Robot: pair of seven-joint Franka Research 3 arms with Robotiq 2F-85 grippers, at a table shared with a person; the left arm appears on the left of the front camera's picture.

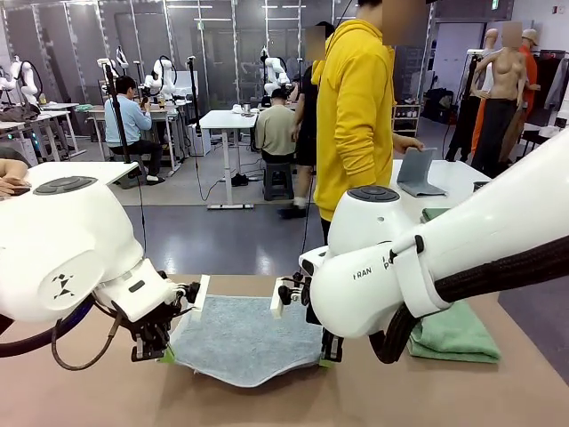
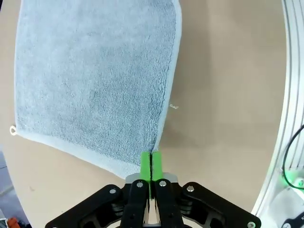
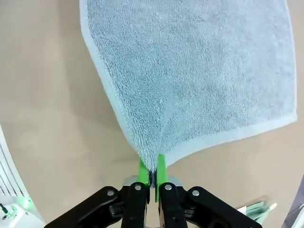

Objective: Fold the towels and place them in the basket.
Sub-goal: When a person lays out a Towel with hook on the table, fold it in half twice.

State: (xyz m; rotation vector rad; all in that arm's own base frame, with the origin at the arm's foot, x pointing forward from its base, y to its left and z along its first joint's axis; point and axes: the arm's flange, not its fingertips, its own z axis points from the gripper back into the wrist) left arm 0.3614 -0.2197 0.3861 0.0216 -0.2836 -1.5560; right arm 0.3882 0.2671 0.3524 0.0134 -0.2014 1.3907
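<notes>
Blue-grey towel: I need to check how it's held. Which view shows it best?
Front view: the blue-grey towel stretches between the left pincer and right pincer, near edge sagging. Each wrist view shows one corner clamped in its shut pincer and the cloth beyond.

Blue-grey towel (image 1: 240, 342) lies spread, near corners raised; green towel (image 1: 458, 335) folded.

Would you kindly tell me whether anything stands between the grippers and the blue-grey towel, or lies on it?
Nothing visible does. The left gripper and right gripper each pinch a near corner of the blue-grey towel; its top is bare, and the folded green towel lies apart at its right.
</notes>
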